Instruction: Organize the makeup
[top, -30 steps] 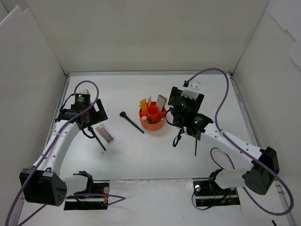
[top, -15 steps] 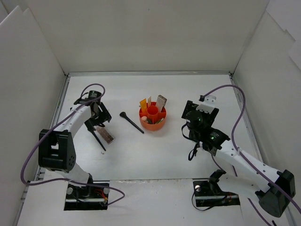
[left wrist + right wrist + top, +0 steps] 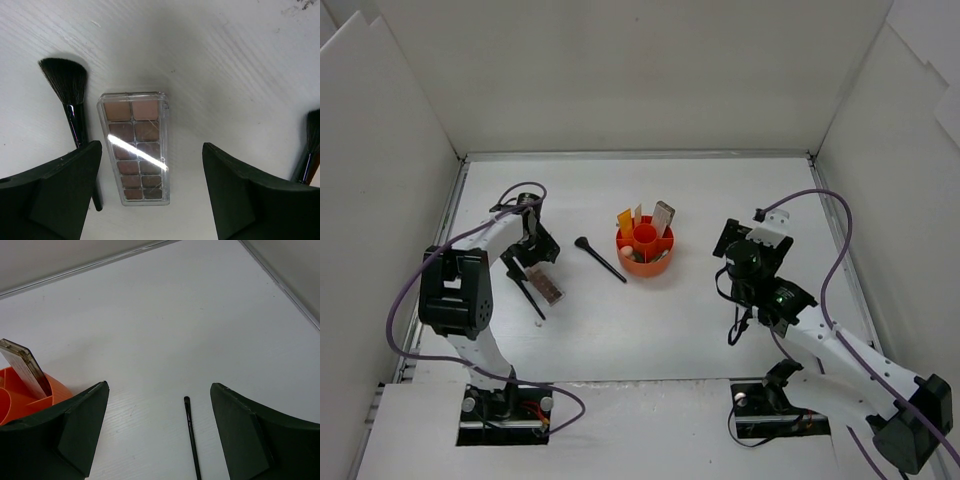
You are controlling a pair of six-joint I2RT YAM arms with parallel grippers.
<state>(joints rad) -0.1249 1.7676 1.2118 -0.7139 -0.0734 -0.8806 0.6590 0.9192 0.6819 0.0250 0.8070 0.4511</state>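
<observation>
brush (image 3: 64, 80) just beside palette (image 3: 137, 150), holder (image 3: 645, 267) centre

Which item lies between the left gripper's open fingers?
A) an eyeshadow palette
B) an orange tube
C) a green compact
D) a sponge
A: the left wrist view shows the palette lying flat between the fingers of the left gripper, untouched by either, with a brush beside it.

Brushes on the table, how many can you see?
3. A fluffy brush lies beside the eyeshadow palette, a round-tipped brush between that palette and the orange holder, a thin brush under the right tool. More may hide in the holder.
</observation>
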